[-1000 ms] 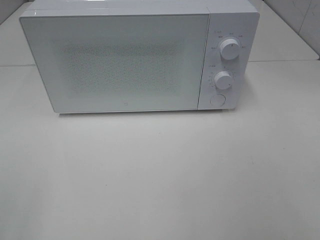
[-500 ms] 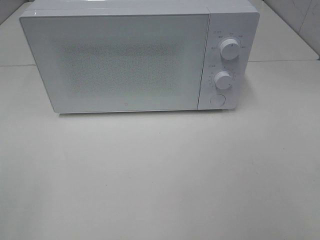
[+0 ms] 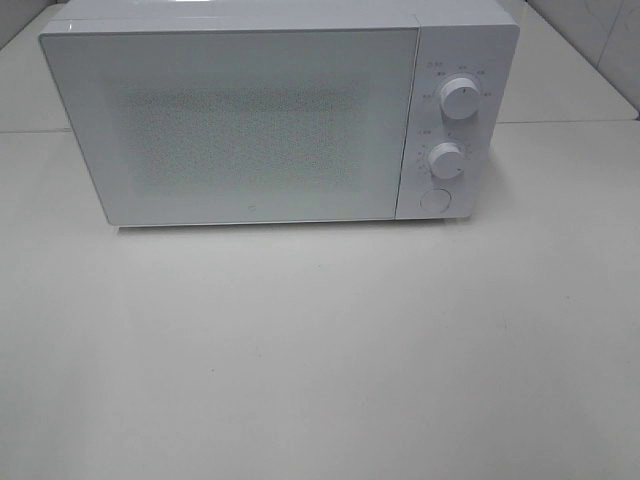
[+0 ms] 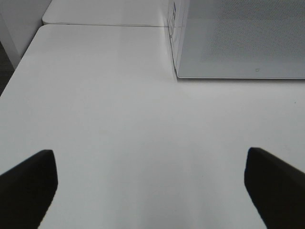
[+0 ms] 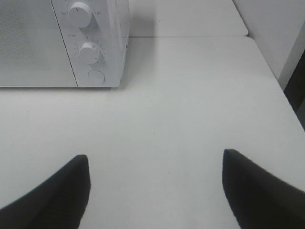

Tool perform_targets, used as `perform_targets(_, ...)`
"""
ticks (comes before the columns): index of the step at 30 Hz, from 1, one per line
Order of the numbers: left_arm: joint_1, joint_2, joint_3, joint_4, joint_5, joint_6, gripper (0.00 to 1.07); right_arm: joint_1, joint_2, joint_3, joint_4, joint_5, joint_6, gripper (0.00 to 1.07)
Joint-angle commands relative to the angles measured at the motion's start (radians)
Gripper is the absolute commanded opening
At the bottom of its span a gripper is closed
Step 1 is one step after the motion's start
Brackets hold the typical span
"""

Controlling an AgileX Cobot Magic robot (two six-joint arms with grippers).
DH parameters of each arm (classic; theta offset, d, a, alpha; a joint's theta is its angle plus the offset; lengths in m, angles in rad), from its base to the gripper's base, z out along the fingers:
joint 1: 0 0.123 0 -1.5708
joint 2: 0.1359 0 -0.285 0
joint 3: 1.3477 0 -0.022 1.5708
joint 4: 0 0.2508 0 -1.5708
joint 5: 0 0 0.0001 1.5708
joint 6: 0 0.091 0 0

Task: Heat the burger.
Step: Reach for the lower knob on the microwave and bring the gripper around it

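Note:
The burger is out of view in every frame. A white microwave point(image 3: 270, 115) stands at the back of the table with its door point(image 3: 235, 125) closed. Two round knobs point(image 3: 458, 100) and a round button point(image 3: 433, 200) sit on its right panel. Neither arm shows in the exterior high view. My left gripper point(image 4: 150, 183) hangs open over bare table, short of the microwave's point(image 4: 238, 38) left front corner, with nothing between its dark fingers point(image 4: 28, 183). My right gripper point(image 5: 155, 188) is open and empty too, in front of the microwave's control panel point(image 5: 90, 43).
The white table point(image 3: 320, 350) stretches in front of the microwave. Its left edge point(image 4: 21, 62) and right edge point(image 5: 281, 95) show in the wrist views. A seam point(image 3: 570, 123) runs across the table behind the microwave's front.

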State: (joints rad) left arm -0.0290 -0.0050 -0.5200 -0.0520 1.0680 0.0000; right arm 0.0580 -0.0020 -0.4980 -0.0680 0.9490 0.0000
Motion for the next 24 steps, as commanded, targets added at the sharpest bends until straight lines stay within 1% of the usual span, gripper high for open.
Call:
perform_targets(1, 0.003, -0.016, 0.004, 0.000, 0.003, 0.000, 1.01, 0.000, 0.085, -0.016, 0.000, -0.138, -0.027, 0.76)
perform_targets(2, 0.003, -0.016, 0.004, 0.000, 0.003, 0.000, 1.01, 0.000, 0.085, -0.016, 0.000, -0.138, -0.027, 0.76)
perform_targets(3, 0.003, -0.016, 0.004, 0.000, 0.003, 0.000, 1.01, 0.000, 0.121, -0.015, -0.002, -0.183, -0.027, 0.77)
perform_targets(4, 0.003, -0.016, 0.004, 0.000, 0.003, 0.000, 1.01, 0.000, 0.191, -0.013, -0.001, -0.276, -0.027, 0.76)
perform_targets(5, 0.003, -0.016, 0.004, 0.000, 0.003, 0.000, 1.01, 0.000, 0.191, -0.013, -0.001, -0.276, -0.027, 0.76)
perform_targets(6, 0.003, -0.016, 0.004, 0.000, 0.003, 0.000, 1.01, 0.000, 0.251, -0.013, -0.002, -0.394, -0.029, 0.76)
perform_targets(7, 0.003, -0.016, 0.004, 0.000, 0.003, 0.000, 1.01, 0.000, 0.278, -0.007, -0.010, -0.447, -0.035, 0.77)
perform_targets(8, 0.003, -0.016, 0.004, 0.000, 0.003, 0.000, 1.01, 0.000, 0.278, -0.007, -0.010, -0.447, -0.035, 0.77)
perform_targets(9, 0.003, -0.016, 0.004, 0.000, 0.003, 0.000, 1.01, 0.000, 0.341, 0.015, -0.035, -0.591, -0.046, 0.77)
perform_targets(10, 0.003, -0.016, 0.004, 0.000, 0.003, 0.000, 1.01, 0.000, 0.372, 0.030, -0.049, -0.661, -0.046, 0.76)
perform_targets(11, 0.003, -0.016, 0.004, 0.000, 0.003, 0.000, 1.01, 0.000, 0.372, 0.030, -0.049, -0.661, -0.046, 0.76)
perform_targets(12, 0.003, -0.016, 0.004, 0.000, 0.003, 0.000, 1.01, 0.000, 0.436, 0.057, -0.060, -0.769, -0.046, 0.77)
perform_targets(13, 0.003, -0.016, 0.004, 0.000, 0.003, 0.000, 1.01, 0.000, 0.436, 0.057, -0.060, -0.769, -0.046, 0.77)
perform_targets(15, 0.003, -0.016, 0.004, 0.000, 0.003, 0.000, 1.01, 0.000, 0.519, 0.094, -0.059, -0.902, -0.046, 0.76)
perform_targets(16, 0.003, -0.016, 0.004, 0.000, 0.003, 0.000, 1.01, 0.000, 0.519, 0.094, -0.059, -0.902, -0.046, 0.76)
perform_targets(17, 0.003, -0.016, 0.004, 0.000, 0.003, 0.000, 1.01, 0.000, 0.550, 0.104, -0.059, -0.949, -0.046, 0.76)
perform_targets(18, 0.003, -0.016, 0.004, 0.000, 0.003, 0.000, 1.01, 0.000, 0.614, 0.117, -0.057, -1.034, -0.041, 0.76)
perform_targets(19, 0.003, -0.016, 0.004, 0.000, 0.003, 0.000, 1.01, 0.000, 0.614, 0.117, -0.057, -1.034, -0.041, 0.76)
perform_targets(20, 0.003, -0.016, 0.004, 0.000, 0.003, 0.000, 1.01, 0.000, 0.673, 0.128, -0.051, -1.137, -0.024, 0.76)
perform_targets(21, 0.003, -0.016, 0.004, 0.000, 0.003, 0.000, 1.01, 0.000, 0.708, 0.134, -0.051, -1.191, -0.015, 0.76)
perform_targets(22, 0.003, -0.016, 0.004, 0.000, 0.003, 0.000, 1.01, 0.000, 0.708, 0.134, -0.051, -1.191, -0.015, 0.76)
perform_targets(23, 0.003, -0.016, 0.004, 0.000, 0.003, 0.000, 1.01, 0.000, 0.775, 0.145, -0.051, -1.284, 0.000, 0.76)
perform_targets(24, 0.003, -0.016, 0.004, 0.000, 0.003, 0.000, 1.01, 0.000, 0.814, 0.147, -0.051, -1.323, 0.000, 0.76)
